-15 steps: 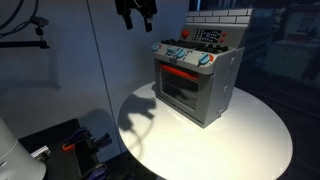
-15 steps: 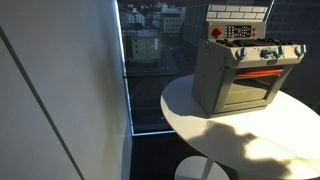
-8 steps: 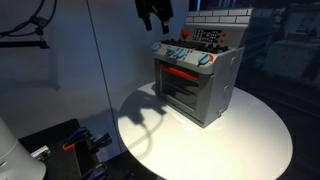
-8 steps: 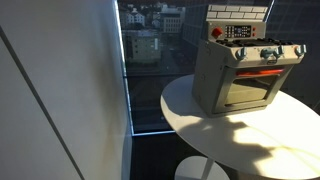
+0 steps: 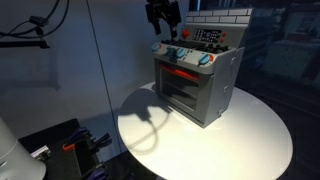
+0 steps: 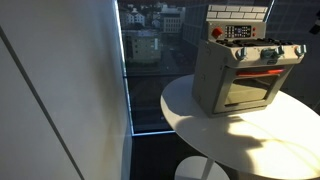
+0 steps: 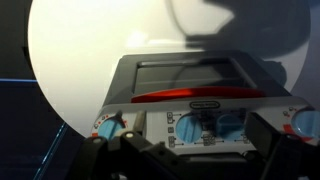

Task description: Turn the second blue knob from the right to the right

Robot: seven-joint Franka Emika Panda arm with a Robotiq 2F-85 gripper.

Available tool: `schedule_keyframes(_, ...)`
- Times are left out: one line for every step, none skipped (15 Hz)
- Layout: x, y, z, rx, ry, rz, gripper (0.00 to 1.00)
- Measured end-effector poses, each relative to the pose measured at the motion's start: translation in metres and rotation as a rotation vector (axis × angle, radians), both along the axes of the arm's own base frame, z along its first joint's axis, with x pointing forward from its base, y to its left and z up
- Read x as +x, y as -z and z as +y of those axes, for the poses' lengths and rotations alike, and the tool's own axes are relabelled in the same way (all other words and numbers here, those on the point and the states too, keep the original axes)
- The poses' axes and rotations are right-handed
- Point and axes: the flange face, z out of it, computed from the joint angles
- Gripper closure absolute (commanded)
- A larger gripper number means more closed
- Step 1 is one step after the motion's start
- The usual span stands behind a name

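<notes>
A grey toy oven [image 5: 195,85] stands on a round white table [image 5: 250,140]; it also shows in the other exterior view [image 6: 240,75]. A row of blue knobs [image 5: 187,55] runs along its control panel above a red door handle [image 5: 178,72]. My gripper [image 5: 163,16] hangs open above the oven's near top corner and touches nothing. In the wrist view the gripper [image 7: 205,160] is open and empty. Two middle blue knobs [image 7: 192,125] lie between its dark fingers [image 7: 140,155], and further blue knobs [image 7: 300,122] sit at the sides.
A tall white panel [image 6: 60,90] and a dark window stand beside the table. Black equipment with cables [image 5: 70,145] lies on the floor. A brick-pattern back panel [image 5: 220,18] rises behind the oven's top.
My gripper has moved steadily to the right and slightly down, from left of the oven to above its control panel. The oven has not moved.
</notes>
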Motion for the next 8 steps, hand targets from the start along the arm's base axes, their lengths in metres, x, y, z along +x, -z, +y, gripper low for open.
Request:
schedule_keyframes(0.0001, -0.0006, 0.0000, 0.000, 0.000, -0.001, 0.00)
schedule_keyframes(0.0002, -0.0010, 0.0000, 0.000, 0.000, -0.002, 0.00)
schedule_keyframes(0.0001, -0.0006, 0.0001, 0.000, 0.000, -0.001, 0.00)
schedule_keyframes(0.0001, 0.0009, 0.0002, 0.000, 0.000, 0.002, 0.00)
schedule_keyframes(0.0004, 0.0025, 0.0001, 0.000, 0.000, 0.004, 0.00)
schedule_keyframes(0.0017, 0.0040, -0.0004, 0.000, 0.001, 0.001, 0.00)
schedule_keyframes(0.0035, 0.0055, -0.0011, -0.001, 0.003, -0.004, 0.00)
schedule_keyframes(0.0058, 0.0076, -0.0018, -0.002, 0.005, -0.011, 0.00)
